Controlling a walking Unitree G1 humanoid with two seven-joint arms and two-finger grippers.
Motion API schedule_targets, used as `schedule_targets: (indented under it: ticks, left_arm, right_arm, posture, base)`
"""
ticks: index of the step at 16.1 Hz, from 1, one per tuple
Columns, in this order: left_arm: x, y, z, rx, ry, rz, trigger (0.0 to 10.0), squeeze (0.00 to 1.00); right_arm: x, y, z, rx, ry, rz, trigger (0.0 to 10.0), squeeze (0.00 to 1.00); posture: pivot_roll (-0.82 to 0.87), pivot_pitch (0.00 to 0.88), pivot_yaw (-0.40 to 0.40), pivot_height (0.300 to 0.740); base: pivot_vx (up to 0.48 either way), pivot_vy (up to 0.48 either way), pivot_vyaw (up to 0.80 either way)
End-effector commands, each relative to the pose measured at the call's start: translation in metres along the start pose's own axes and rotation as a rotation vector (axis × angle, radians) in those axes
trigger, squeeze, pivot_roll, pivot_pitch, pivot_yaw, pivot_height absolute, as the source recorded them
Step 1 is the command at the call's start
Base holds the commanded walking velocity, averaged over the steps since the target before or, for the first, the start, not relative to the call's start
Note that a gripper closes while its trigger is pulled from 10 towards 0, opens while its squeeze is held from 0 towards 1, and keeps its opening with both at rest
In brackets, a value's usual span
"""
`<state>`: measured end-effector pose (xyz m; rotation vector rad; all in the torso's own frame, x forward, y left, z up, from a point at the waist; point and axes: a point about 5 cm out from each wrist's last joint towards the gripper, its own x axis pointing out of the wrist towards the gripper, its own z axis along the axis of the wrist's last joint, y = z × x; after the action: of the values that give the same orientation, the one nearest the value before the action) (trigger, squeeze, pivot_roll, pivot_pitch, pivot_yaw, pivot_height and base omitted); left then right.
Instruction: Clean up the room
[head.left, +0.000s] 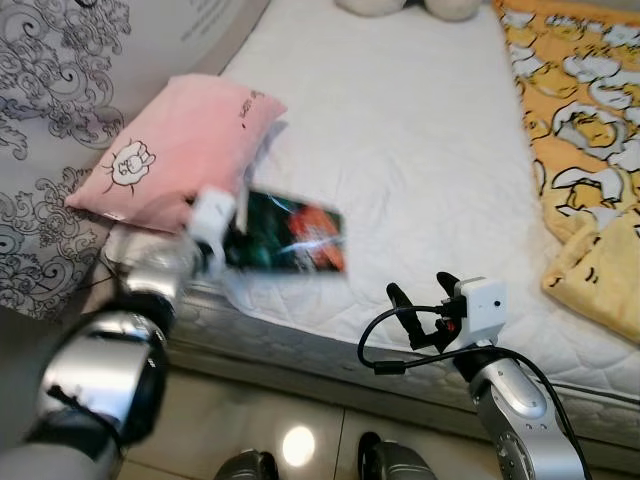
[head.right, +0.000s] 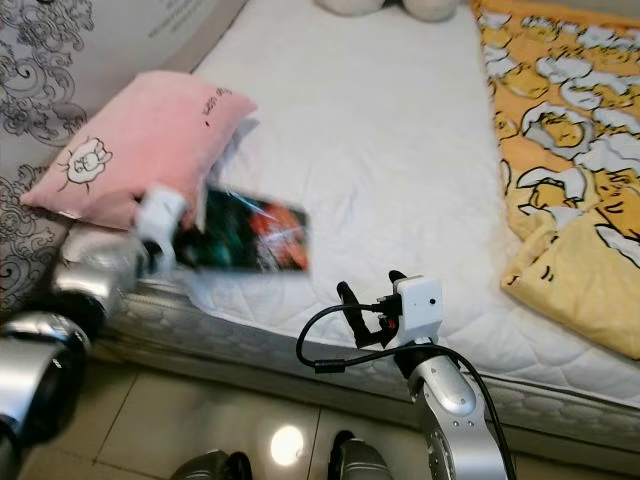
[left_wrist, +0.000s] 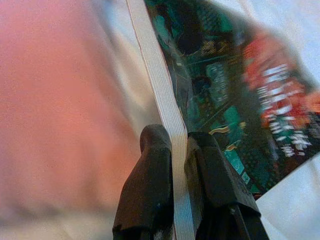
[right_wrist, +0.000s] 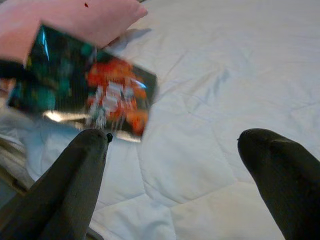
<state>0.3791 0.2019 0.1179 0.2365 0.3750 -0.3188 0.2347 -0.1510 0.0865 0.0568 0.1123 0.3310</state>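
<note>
Book (head.left: 290, 232): thin paperback w/ glossy dark green-and-black cover, red-orange patch w/ white lettering near one end, white page block along the edge. Held roughly flat just above the white mattress (head.left: 400, 150) near its front edge, one short end pinched, beside the pink pillow (head.left: 170, 150). Blurred, so cover art can't be read; possibly slightly tilted.

White lettering on book cover (head.left: 295, 234), pillow (head.left: 170, 150) print, both unreadable

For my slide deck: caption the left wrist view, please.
Left gripper, jaws shut on the edge of a dark green and red book, beside a pink pillow.
</note>
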Motion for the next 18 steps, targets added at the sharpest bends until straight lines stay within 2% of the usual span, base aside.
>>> schedule_targets:
  ticks: [1,3,7,9,12,13,14,15,16,18]
  left_arm:
    - [0.000,0.004,0.009,0.026,-0.028,0.028,10.0,0.00]
    - [0.002,0.005,0.024,-0.014,-0.075,0.028,10.0,0.00]
    - [0.004,-0.003,0.017,0.053,-0.034,-0.002,10.0,0.00]
    - [0.006,-0.010,0.018,0.152,-0.021,-0.051,10.0,0.00]
    - [0.006,-0.007,0.025,0.353,-0.010,0.015,10.0,0.00]
    - [0.006,-0.005,0.028,0.383,-0.016,0.034,10.0,0.25]
    - [0.005,-0.002,0.033,0.423,-0.027,0.060,10.0,1.00]
    - [0.005,-0.001,0.035,0.444,-0.032,0.071,10.0,1.00]
    - [0.005,0.001,0.041,0.503,-0.046,0.102,10.0,1.00]
    - [0.004,0.003,0.051,0.542,-0.085,0.133,10.0,1.00]
  right_arm:
    - [-0.002,0.001,-0.001,0.008,0.009,-0.001,10.0,0.00]
    - [-0.001,0.003,-0.001,0.013,0.013,0.006,10.0,0.00]
    - [-0.002,0.004,0.000,0.015,0.016,0.007,10.0,0.00]
    - [-0.004,0.005,-0.002,0.016,0.023,0.005,10.0,0.00]
    - [-0.007,0.005,-0.003,0.018,0.028,-0.007,10.0,0.00]
    - [-0.007,0.004,-0.003,0.019,0.030,-0.010,10.0,0.00]
    - [-0.008,0.005,-0.003,0.020,0.032,-0.013,10.0,0.00]
    - [-0.009,0.005,-0.003,0.020,0.033,-0.013,10.0,0.00]
    - [-0.009,0.005,-0.003,0.021,0.034,-0.016,10.0,0.00]
    - [-0.011,0.006,-0.004,0.022,0.036,-0.020,10.0,0.00]
  posture:
    - [-0.13,0.145,0.011,0.740]
    - [-0.12,0.149,0.010,0.740]
    - [-0.13,0.166,0.009,0.740]
    - [-0.13,0.178,0.015,0.740]
    - [-0.14,0.188,0.023,0.740]
    - [-0.14,0.192,0.025,0.740]
    - [-0.15,0.196,0.027,0.740]
    - [-0.15,0.197,0.028,0.740]
    - [-0.15,0.199,0.030,0.740]
    - [-0.15,0.200,0.032,0.740]
  base:
    - [0.000,0.000,0.00]
    - [0.000,0.000,0.00]
    - [0.000,0.000,0.00]
    - [0.000,0.000,0.00]
    - [0.000,0.000,0.00]
    - [0.000,0.000,0.00]
    - [0.000,0.000,0.00]
    - [0.000,0.000,0.00]
    - [0.000,0.000,0.00]
    - [0.000,0.000,0.00]
